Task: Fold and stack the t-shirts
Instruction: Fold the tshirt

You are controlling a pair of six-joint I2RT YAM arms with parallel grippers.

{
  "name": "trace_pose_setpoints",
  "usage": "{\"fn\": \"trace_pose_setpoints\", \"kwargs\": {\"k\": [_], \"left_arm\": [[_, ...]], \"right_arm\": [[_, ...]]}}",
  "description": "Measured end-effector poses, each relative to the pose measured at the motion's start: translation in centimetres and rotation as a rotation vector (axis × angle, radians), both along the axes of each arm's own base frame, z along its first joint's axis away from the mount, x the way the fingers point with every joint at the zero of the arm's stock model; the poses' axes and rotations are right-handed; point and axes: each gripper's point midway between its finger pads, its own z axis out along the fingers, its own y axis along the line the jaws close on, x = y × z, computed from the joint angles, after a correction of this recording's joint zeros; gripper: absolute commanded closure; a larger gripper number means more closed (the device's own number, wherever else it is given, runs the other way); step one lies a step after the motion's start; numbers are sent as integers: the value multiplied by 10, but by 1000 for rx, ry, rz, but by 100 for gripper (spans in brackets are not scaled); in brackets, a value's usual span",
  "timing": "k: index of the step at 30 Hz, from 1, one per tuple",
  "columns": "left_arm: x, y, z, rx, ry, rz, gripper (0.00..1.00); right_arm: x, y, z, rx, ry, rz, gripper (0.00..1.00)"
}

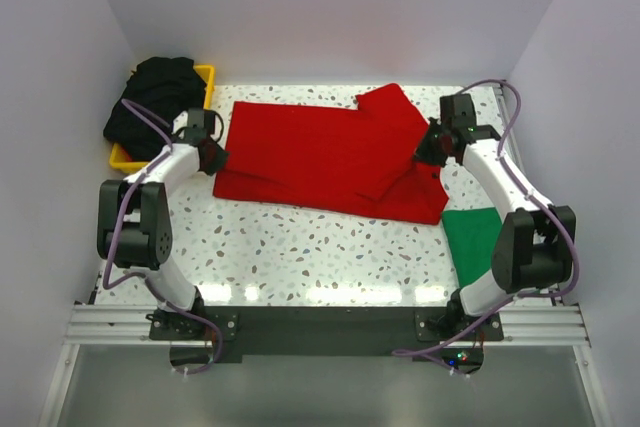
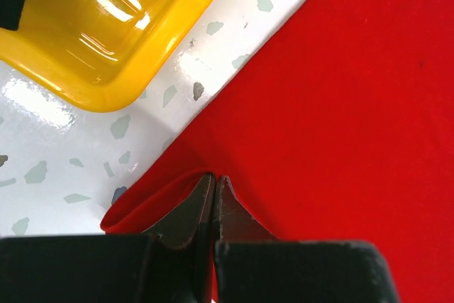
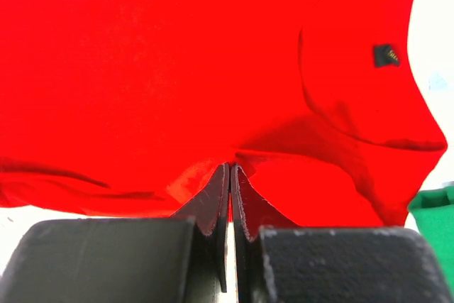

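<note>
we see red t-shirt point(image 1: 310, 152) spread flat, long axis left-right, spanning between both grippers. left gripper point(image 2: 215, 184) pinched tight on left edge fold. right gripper point(image 3: 230, 170) closed on right end, collar side we think, view's cramped. each end sits nearest its own arm.

Bright, even light is falling from above. Glare is whitening the table's point(image 1: 300, 247) near edge and gleaming on the yellow bin point(image 2: 142, 40); the red shirt point(image 3: 142, 69) is showing saturated, nearly flat colour.
</note>
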Motion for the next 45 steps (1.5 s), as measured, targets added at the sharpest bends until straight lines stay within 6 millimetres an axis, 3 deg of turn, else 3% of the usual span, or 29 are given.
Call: {"fn": "trace_pose_setpoints", "kwargs": {"k": [12,23,37,41,45], "left_arm": [[1,9,7,-2,-17,21,98],[7,6,18,-31,-62,0,96],[27,-6,-12,-60,-10,-84,96],[29,-8,-18,-64,2,-100,90],[34,-9,-15,-65,-7,-117,77]], "right_arm": [[1,-18,-4,15,-10,-38,100],[-4,-35,14,24,-66,-73,100],[-8,-37,4,35,-50,-72,100],[-8,-37,3,35,-50,-72,100],[-9,-37,-2,34,-41,-72,100]]}}
